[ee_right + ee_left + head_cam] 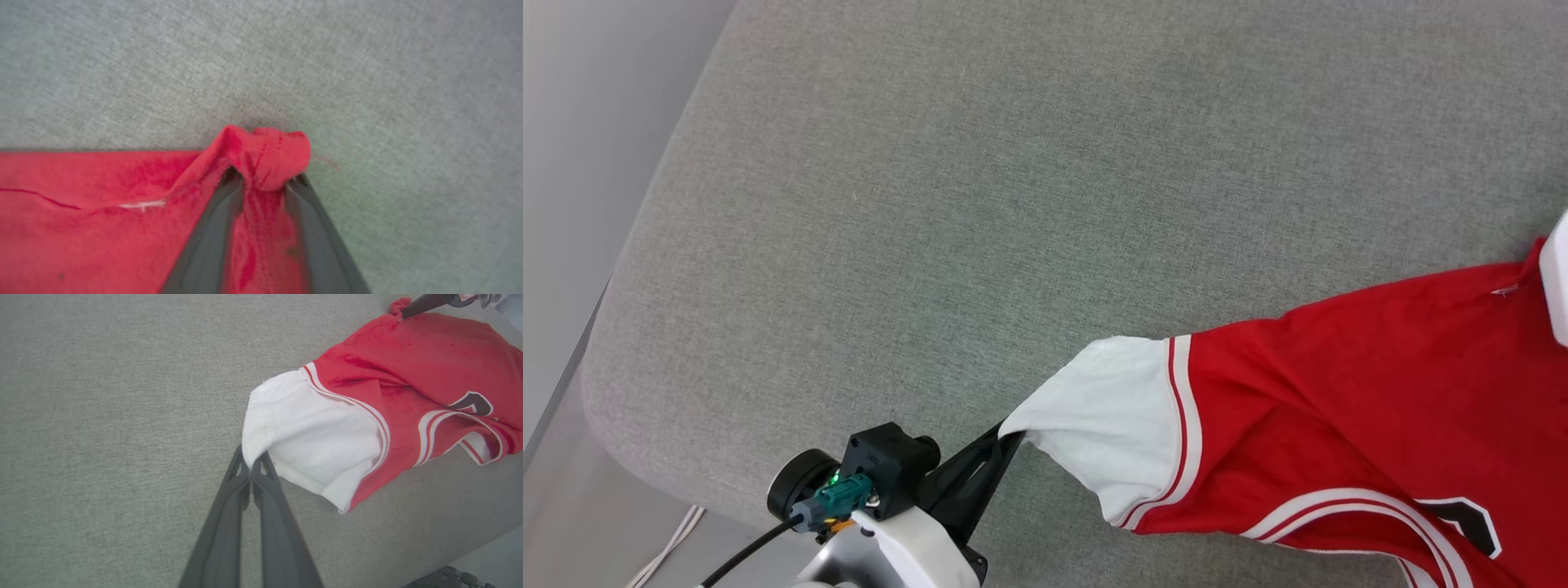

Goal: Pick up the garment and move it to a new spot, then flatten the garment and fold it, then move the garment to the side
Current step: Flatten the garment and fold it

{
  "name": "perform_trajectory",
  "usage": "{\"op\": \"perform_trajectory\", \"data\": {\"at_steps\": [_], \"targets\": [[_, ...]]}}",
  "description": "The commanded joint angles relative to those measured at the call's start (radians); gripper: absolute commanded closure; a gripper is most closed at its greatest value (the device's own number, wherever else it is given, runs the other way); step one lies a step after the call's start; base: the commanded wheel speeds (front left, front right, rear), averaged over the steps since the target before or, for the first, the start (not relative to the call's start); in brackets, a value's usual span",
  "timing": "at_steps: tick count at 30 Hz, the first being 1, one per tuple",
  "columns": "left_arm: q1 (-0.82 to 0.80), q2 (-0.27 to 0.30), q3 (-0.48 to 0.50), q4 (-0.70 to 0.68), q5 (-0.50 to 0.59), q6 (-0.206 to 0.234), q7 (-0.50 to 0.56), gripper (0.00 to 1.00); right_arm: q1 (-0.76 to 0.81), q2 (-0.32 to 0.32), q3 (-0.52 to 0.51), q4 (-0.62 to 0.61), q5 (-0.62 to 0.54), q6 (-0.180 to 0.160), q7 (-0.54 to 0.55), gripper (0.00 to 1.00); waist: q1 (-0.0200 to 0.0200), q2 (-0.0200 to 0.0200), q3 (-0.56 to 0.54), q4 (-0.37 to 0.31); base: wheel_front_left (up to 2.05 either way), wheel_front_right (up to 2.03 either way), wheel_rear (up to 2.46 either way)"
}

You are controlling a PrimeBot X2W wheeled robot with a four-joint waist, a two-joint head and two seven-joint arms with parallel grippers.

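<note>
garment (1339, 408): lying on grey cushion (931, 204), 4 o'clock in head view
left gripper (1011, 437): clamped tight on white sleeve (1103, 416) edge, garment's 9 o'clock end
right gripper (263, 179): narrow, pinching bunched red corner

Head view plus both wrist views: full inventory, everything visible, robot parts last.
jersey T-shirt: 1, red with striped trim and black print, lying rumpled at the right of the padded surface
sleeve: 1, white, at the shirt's left end, pulled towards the near edge
padded surface: 1, grey woven fabric, under the shirt
floor: pale grey, beyond the surface's rounded corner, lower left
cable: 1, white, on the floor, lower left
left gripper: 1, dark, shut on the sleeve's edge
right gripper: 1, dark, closed on a bunched red corner of the shirt
left forearm: 1, white with a black housing, bottom of the head view
</note>
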Motion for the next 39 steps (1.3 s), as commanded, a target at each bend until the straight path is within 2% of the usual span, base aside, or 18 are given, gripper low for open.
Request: {"op": "perform_trajectory", "data": {"at_steps": [1,7,12,20,32,34,39], "targets": [[-0.005,-0.004,0.0,0.003,-0.002,-0.003,-0.006,1.0,0.113,0.022,0.042,0.078,0.009,0.003,0.04,1.0,0.0001,0.0,-0.006,-0.003,0.0,0.0,0.0],[0.007,0.006,0.003,0.017,-0.006,0.001,-0.01,1.0,0.096,0.037,0.022,0.078,0.02,0.003,-0.025,1.0,0.0001,0.0,-0.053,-0.025,0.0,0.0,0.0],[0.021,0.031,0.017,0.018,-0.011,0.017,-0.013,1.0,0.044,0.065,0.015,0.057,0.03,0.003,-0.136,1.0,0.0001,0.0,-0.13,-0.069,0.0,0.0,0.0],[0.024,0.118,0.099,-0.005,-0.02,0.062,-0.029,1.0,-0.016,0.073,0.04,0.008,0.092,0.001,-0.287,1.0,0.0001,0.0,-0.271,-0.179,0.0,0.0,0.0],[-0.057,0.243,0.289,-0.099,-0.044,0.123,-0.074,1.0,-0.075,0.045,0.044,-0.219,0.172,0.001,-0.367,1.0,0.0001,0.0,-0.384,-0.333,0.0,0.0,0.0],[-0.079,0.243,0.333,-0.107,-0.064,0.129,-0.094,1.0,-0.085,0.047,0.036,-0.258,0.174,0.002,-0.376,1.0,0.0001,0.0,-0.392,-0.35,0.0,0.0,0.0],[-0.142,0.285,0.407,-0.098,-0.06,0.127,-0.116,1.0,-0.098,0.06,0.031,-0.346,0.179,0.001,-0.394,1.0,0.0001,0.0,-0.406,-0.396,0.0,0.0,0.0]]}}
